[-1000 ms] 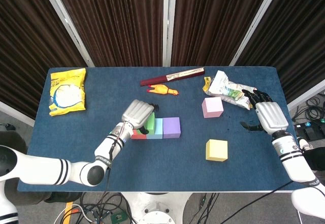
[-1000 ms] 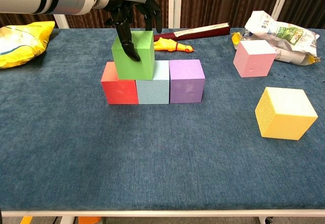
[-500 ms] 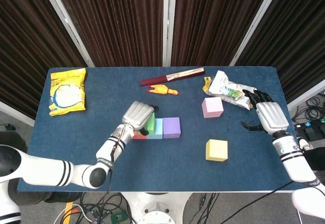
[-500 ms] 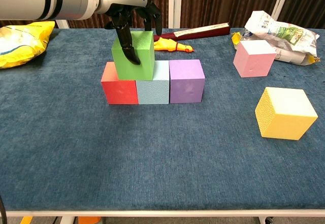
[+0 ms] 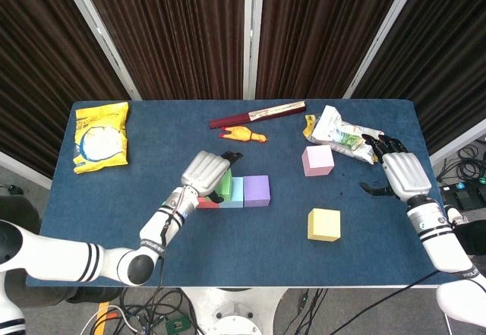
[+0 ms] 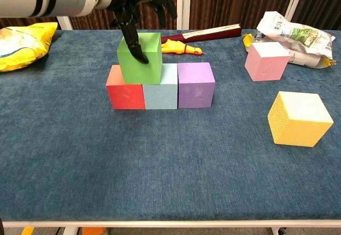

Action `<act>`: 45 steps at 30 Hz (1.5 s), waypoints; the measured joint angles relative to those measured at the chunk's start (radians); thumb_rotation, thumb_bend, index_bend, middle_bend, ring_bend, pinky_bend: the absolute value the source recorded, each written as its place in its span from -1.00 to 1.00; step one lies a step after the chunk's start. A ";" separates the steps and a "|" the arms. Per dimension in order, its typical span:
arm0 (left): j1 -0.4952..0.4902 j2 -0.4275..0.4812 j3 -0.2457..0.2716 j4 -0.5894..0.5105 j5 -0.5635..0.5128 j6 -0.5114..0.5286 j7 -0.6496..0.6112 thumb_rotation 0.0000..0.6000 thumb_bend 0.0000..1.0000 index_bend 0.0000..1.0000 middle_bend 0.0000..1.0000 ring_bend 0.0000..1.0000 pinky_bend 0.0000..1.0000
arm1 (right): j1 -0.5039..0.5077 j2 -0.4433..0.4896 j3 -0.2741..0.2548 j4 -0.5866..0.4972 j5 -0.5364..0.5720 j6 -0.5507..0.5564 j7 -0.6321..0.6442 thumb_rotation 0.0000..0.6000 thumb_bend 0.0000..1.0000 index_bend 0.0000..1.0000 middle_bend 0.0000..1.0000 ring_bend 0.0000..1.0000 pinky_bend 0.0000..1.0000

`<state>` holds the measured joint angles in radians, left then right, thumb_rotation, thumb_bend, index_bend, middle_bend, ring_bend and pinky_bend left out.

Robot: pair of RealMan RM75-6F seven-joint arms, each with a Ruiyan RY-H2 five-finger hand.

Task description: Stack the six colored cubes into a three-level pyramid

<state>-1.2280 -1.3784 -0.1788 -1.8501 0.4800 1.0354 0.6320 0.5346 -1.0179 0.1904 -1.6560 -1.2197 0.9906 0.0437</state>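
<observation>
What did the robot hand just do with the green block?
The left robot hand spread its fingers up and off the green cube, letting go; one finger still seems to touch its front. The green cube stayed on the red cube and light blue cube. The right robot hand didn't move.

Green cube [image 6: 140, 59] atop red [image 6: 124, 89] and blue [image 6: 162, 87], seemingly level
</observation>
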 measured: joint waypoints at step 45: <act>0.301 0.212 0.032 -0.056 0.301 0.129 -0.271 1.00 -1.00 -0.63 -0.63 -0.04 0.20 | -0.017 0.029 -0.034 -0.019 -0.022 -0.042 0.004 1.00 -0.70 -1.00 -0.57 -0.89 -0.67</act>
<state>-0.9269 -1.1662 -0.1464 -1.9057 0.7806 1.1647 0.3610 0.5173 -0.9887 0.1564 -1.6746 -1.2419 0.9481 0.0478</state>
